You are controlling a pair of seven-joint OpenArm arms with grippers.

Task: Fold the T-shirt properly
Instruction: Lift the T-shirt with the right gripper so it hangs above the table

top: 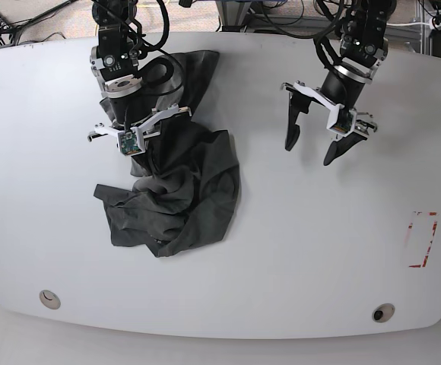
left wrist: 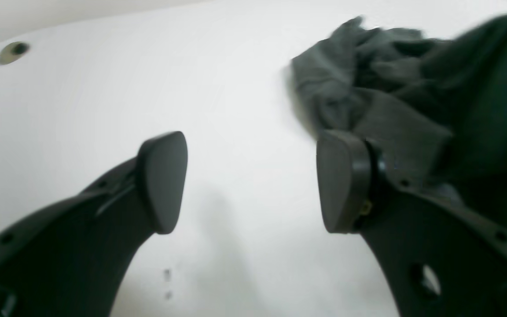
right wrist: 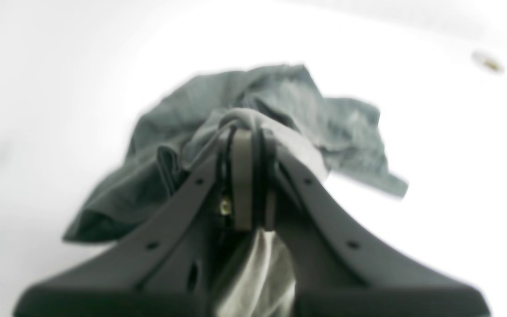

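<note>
Notably, the T-shirt point(top: 179, 194) lay crumpled beneath the right gripper point(top: 135, 141) — clamped on its fabric — while the left gripper point(top: 315, 144), jaws apart, was held well aside, over bare table point(top: 304, 251).

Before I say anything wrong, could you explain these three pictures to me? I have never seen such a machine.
It is a robot with two arms above a white table. One picture looks down from above; the other two come from small cameras on each wrist, looking along the jaws.

The only loose thing on the table is a dark grey T-shirt, still crumpled in a heap. The right gripper, on the left in the overhead picture, has its jaws shut on a bunch of the fabric. The left gripper holds nothing; its jaws stand wide apart above bare table, beside the shirt. A small red mark lies near one table edge.
</note>
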